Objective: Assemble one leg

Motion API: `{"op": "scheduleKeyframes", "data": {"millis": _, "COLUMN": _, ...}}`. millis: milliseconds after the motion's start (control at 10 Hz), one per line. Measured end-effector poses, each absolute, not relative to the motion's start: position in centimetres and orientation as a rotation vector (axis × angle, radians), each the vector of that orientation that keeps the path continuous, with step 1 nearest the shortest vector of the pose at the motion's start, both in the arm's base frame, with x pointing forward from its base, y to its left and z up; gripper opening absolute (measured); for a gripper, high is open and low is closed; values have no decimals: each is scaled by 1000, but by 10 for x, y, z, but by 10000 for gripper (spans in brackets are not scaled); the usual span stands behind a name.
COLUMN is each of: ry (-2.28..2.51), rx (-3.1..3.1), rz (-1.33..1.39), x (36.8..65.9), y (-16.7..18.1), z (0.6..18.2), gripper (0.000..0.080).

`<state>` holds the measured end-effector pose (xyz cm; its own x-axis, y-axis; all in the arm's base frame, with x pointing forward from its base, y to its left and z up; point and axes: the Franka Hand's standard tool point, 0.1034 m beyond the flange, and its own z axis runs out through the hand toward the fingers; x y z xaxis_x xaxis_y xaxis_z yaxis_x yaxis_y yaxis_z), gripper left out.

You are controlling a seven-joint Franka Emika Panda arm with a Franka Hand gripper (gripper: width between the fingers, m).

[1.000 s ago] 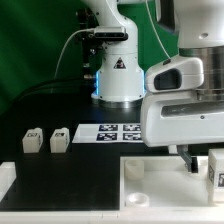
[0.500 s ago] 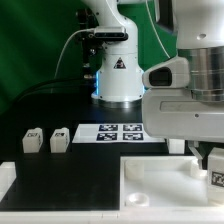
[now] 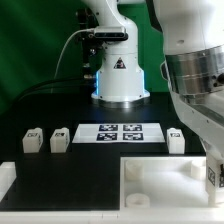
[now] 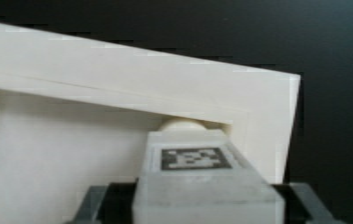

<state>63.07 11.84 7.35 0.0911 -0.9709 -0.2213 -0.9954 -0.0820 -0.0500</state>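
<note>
In the wrist view my gripper [image 4: 203, 203] is shut on a white leg [image 4: 198, 170] with a small black-and-white tag on it. The leg's tip sits at a round corner recess of the large white panel [image 4: 84, 95]. In the exterior view the gripper [image 3: 211, 172] is at the far right edge over the panel [image 3: 90, 183], mostly hidden by the arm. Three more legs stand on the black table: two at the exterior view's left [image 3: 32, 139] [image 3: 60, 138] and one at the right [image 3: 176, 140].
The marker board [image 3: 120, 132] lies flat behind the panel, in front of the robot base [image 3: 118, 80]. My arm's bulky wrist fills the exterior view's upper right. A black table edge shows beside the panel in the wrist view.
The arm's hand has swung toward the exterior view's right, uncovering the leg beside the marker board. The held leg has sunk slightly toward the panel's right corner.
</note>
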Motion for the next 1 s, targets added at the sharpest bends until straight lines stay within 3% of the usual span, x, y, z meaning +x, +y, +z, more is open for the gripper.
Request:
{"op": "scheduleKeyframes", "data": {"millis": 300, "ry": 2006, "rx": -2161, "rz": 196, "x": 630, "y": 119, "z": 73, "gripper": 295}}
{"op": "scheduleKeyframes", "data": {"millis": 400, "ry": 1947, "rx": -2211, "rz": 189, "x": 630, "y": 119, "z": 73, "gripper": 473}}
{"op": "scheduleKeyframes", "data": {"millis": 500, "ry": 1825, "rx": -2312, "rz": 172, "x": 627, "y": 121, "z": 70, "gripper": 473}}
{"op": "scheduleKeyframes", "data": {"millis": 600, "ry": 1642, "rx": -2465, "rz": 179, "x": 623, "y": 121, "z": 70, "gripper": 609}}
{"op": "scheduleKeyframes", "data": {"millis": 1000, "ry": 1005, "rx": -2835, "rz": 157, "x": 621, "y": 122, "z": 75, "gripper": 647}}
